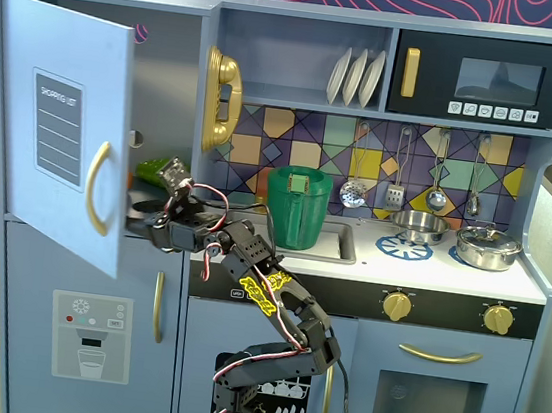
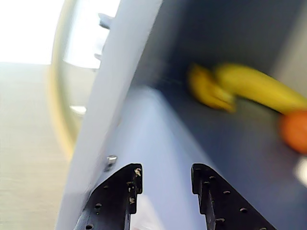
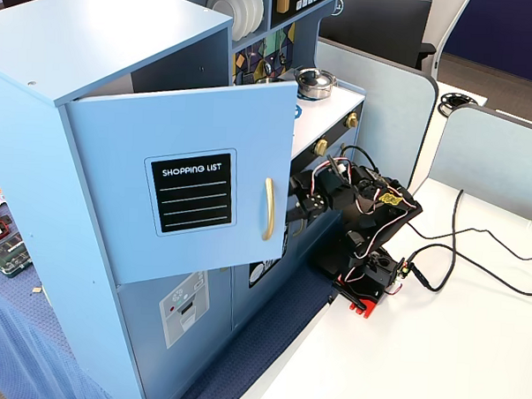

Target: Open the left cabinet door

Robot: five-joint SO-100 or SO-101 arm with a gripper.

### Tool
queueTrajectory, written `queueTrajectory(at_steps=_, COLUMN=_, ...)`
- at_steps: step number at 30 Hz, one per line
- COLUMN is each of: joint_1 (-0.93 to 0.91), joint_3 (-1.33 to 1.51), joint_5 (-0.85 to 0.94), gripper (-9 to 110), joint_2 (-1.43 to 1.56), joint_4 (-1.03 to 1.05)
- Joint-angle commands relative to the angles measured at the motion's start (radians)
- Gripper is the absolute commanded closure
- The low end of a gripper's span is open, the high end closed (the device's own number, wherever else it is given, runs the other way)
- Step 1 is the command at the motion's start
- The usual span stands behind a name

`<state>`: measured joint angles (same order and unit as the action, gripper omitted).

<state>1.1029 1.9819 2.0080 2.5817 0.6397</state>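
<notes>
The left cabinet door (image 1: 60, 120), blue-grey with a "SHOPPING LIST" panel and a curved gold handle (image 1: 97, 188), stands swung partly open; it also shows in the other fixed view (image 3: 187, 187). My gripper (image 1: 142, 227) reaches behind the door's free edge at the fridge opening, its tips partly hidden by the door. In the wrist view my gripper (image 2: 165, 172) is open with nothing between the jaws, close against the door's inner face (image 2: 144, 139). The left fingertip (image 2: 129, 179) lies near a small silver stud on the door's edge. The handle (image 2: 60, 96) shows blurred beyond the edge.
Inside the fridge lie a banana (image 2: 249, 86) and an orange fruit (image 2: 295, 132). Below is the door with the water-dispenser graphic (image 1: 89, 335). A green pitcher (image 1: 296, 207) and a steel pot (image 1: 488, 248) stand on the counter. Cables (image 3: 458, 252) trail over the white table.
</notes>
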Motion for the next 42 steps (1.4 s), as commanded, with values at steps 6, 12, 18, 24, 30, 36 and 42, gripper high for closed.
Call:
queueTrajectory(at_steps=6, joint_1=-0.193, joint_3=0.006, joint_5=-0.067, gripper=101, joint_2=0.044, joint_4=0.173)
queueTrajectory(at_steps=12, joint_1=-0.707, joint_3=0.092, joint_5=-0.202, gripper=101, joint_2=0.040, joint_4=0.557)
queueTrajectory(at_steps=18, joint_1=-0.968, joint_3=0.227, joint_5=-0.225, gripper=101, joint_2=0.114, joint_4=0.818)
queueTrajectory(at_steps=24, joint_1=-1.031, joint_3=0.370, joint_5=-0.273, gripper=101, joint_2=0.215, joint_4=0.865)
queueTrajectory(at_steps=30, joint_1=-1.075, joint_3=0.594, joint_5=-0.316, gripper=101, joint_2=0.350, joint_4=0.871)
queueTrajectory(at_steps=36, joint_1=-1.086, joint_3=0.753, joint_5=-0.391, gripper=101, joint_2=0.462, joint_4=0.910)
queueTrajectory(at_steps=42, joint_1=-1.098, joint_3=0.907, joint_5=-0.476, gripper=101, joint_2=0.563, joint_4=0.718)
